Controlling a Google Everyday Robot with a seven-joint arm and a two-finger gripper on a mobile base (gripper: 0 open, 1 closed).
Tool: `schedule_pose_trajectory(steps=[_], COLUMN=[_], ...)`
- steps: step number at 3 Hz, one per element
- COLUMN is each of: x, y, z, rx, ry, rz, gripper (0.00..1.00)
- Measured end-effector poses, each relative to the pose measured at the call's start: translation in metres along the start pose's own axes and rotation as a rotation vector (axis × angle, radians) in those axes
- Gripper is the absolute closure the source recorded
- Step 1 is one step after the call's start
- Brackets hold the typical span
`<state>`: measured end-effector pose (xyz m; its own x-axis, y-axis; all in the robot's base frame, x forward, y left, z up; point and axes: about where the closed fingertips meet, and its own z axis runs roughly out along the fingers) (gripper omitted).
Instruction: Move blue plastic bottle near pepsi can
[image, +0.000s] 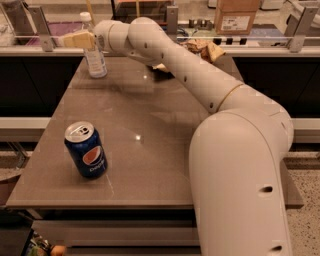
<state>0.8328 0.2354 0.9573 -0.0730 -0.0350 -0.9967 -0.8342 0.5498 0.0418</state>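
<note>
gripper (76, 40) at upper part of blue plastic bottle (95, 62), upright at far table (165, 130) corner; claw state cannot tell. pepsi can (86, 150) well apart, near front edge. judged: whole carry not yet done.

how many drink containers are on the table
2: clear bluish plastic bottle far left, gripper at its neck; dark blue pepsi can front left. The arm may hide more.
</note>
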Motion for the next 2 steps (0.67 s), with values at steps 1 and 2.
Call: schedule_pose_trajectory(steps=[1,2], x=[0.0026,0.0035], y=[0.0027,0.0048], z=[0.0025,0.0044], rx=[-0.004,-0.008], ry=[0.003,0.004], rz=[0.001,0.002], gripper=[0.18,0.41])
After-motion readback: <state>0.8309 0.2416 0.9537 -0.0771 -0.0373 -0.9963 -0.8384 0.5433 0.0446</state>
